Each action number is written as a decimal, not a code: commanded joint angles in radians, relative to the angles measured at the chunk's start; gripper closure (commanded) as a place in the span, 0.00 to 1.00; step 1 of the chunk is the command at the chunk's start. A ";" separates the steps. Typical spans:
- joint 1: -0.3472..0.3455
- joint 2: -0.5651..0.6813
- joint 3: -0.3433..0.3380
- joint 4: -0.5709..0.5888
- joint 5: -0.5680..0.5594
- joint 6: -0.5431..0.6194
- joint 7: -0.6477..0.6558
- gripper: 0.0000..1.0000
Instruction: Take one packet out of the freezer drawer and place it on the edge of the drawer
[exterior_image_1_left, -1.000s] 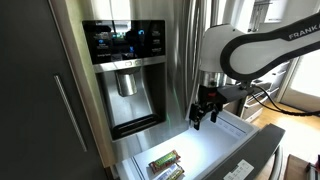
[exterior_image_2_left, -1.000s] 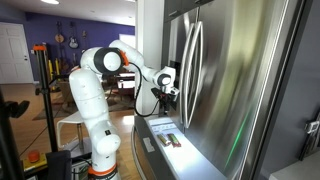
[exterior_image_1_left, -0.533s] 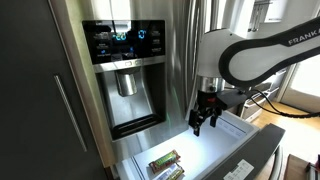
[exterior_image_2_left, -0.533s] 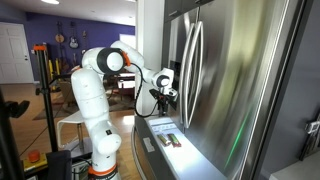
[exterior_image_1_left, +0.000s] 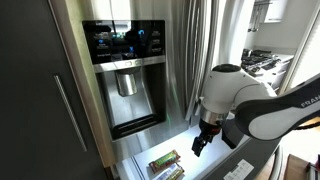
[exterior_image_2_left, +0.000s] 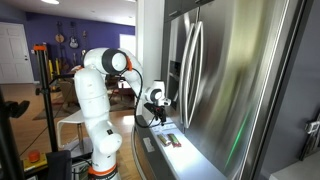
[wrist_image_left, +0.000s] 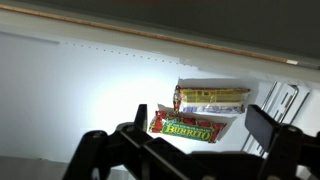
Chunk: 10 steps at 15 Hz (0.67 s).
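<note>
The freezer drawer stands pulled out below the steel fridge, pale inside; it also shows in the other exterior view and in the wrist view. Two packets lie side by side in it. The duller pale yellow packet lies beside a brighter red and green packet. In an exterior view both packets sit at the drawer's left part. My gripper is open and empty, hovering above the drawer, fingers on either side of the red and green packet in the wrist view. The drawer's dark front edge runs below my arm.
The black water-dispenser recess is in the fridge door above the drawer. Steel door handles stand close beside my arm. A wire rack part shows at the drawer's side. The robot base stands beside the drawer.
My arm has dropped and the gripper has come down closer to the drawer, a little nearer the packets. The packets have not moved. The gripper stays open.
</note>
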 joint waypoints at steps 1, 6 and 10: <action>0.008 0.009 -0.009 -0.014 -0.005 0.023 0.000 0.00; 0.008 0.008 -0.010 0.005 -0.004 0.017 0.000 0.00; -0.011 0.101 -0.013 -0.017 -0.025 0.112 0.079 0.00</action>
